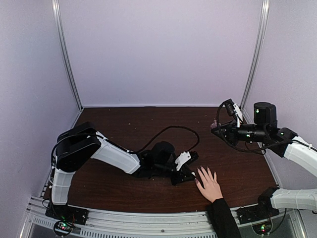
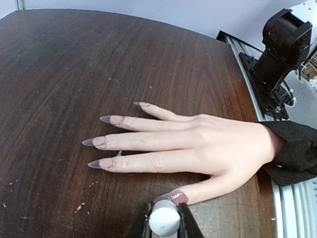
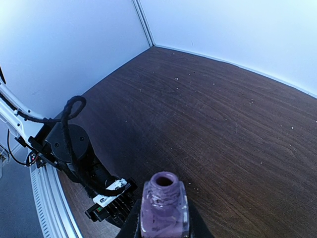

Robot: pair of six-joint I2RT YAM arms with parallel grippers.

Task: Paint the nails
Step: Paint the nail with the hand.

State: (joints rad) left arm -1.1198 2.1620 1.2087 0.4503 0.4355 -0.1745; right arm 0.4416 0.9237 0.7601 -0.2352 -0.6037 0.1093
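Polish could smear onto skin or the dark brown wooden table (image 2: pixel 74 74) if the left gripper (image 2: pixel 164 224) slips, since its brush is hidden beneath the round pale cap (image 2: pixel 164 217) it pinches between nearly closed jaws. It sits just at the thumb of the light-skinned hand with a black sleeve (image 2: pixel 208 148), which lies palm down near the front edge with long pointed nails (image 2: pixel 101 162) spread. The right gripper (image 3: pixel 163 223), raised well apart, clamps the open clear bottle of purple polish (image 3: pixel 164 203), which could spill if tilted.

A dark brown wooden desk (image 1: pixel 124 119) fills the floor of the cell, its grain dotted with tiny pale specks (image 2: pixel 79 207). Plain white walls (image 1: pixel 158 49) close it in, with slim metal posts (image 1: pixel 67 54) at the back corners. A silver rail (image 1: pixel 148 222) runs along the near edge.
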